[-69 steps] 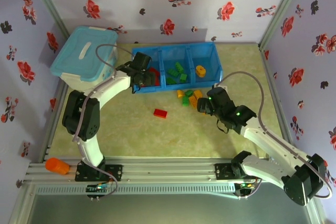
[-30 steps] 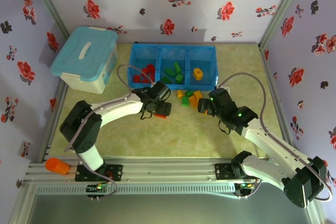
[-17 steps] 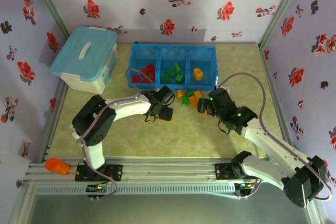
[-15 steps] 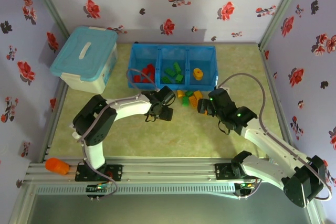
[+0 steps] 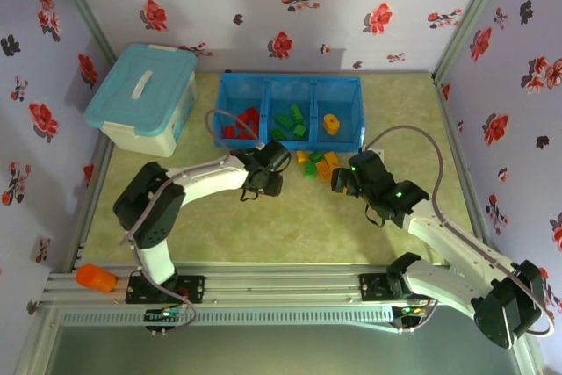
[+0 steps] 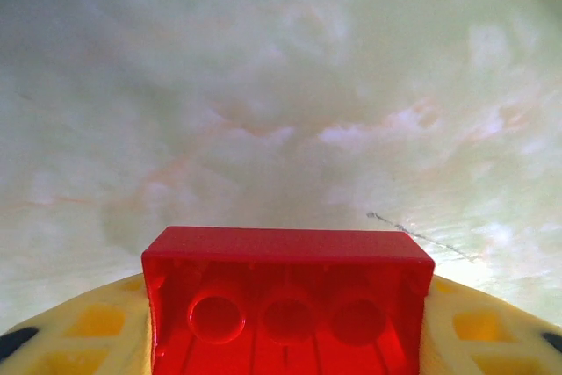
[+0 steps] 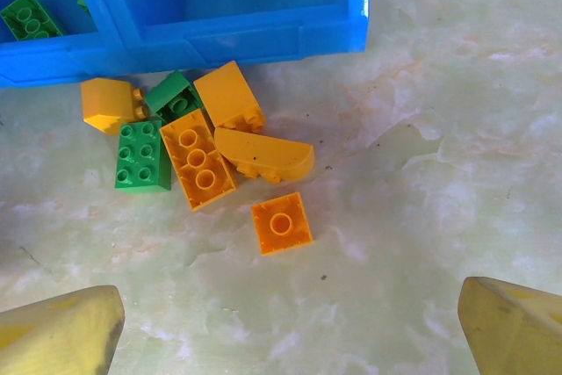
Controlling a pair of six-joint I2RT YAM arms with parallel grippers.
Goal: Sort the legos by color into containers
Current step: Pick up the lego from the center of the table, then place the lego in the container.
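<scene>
On the left I have the left pincer (image 5: 263, 180) near the middle of the tabletop (image 5: 263, 234), and it holds the red lego (image 6: 288, 292). Its yellow pads (image 6: 83, 331) sit tight on both sides of the brick, and the hollow bottom faces the wrist camera. I think the step now is to carry this brick to the blue tray (image 5: 290, 79) at the far edge of the tabletop. The left box (image 5: 233, 98) already has red bricks in it, so that is where this one should go. To do it well I want to lift straight up first, go high over the tray's near wall, stop right over the left box, come low, and only then let go. I must not squeeze less on the way. Further right, the loose legos (image 7: 198, 160), green and orange, lie just beside the tray's near wall. The right pincer (image 7: 290, 335) hangs over them, wide and holding nothing, so it can wait there, well apart from the left arm.
</scene>
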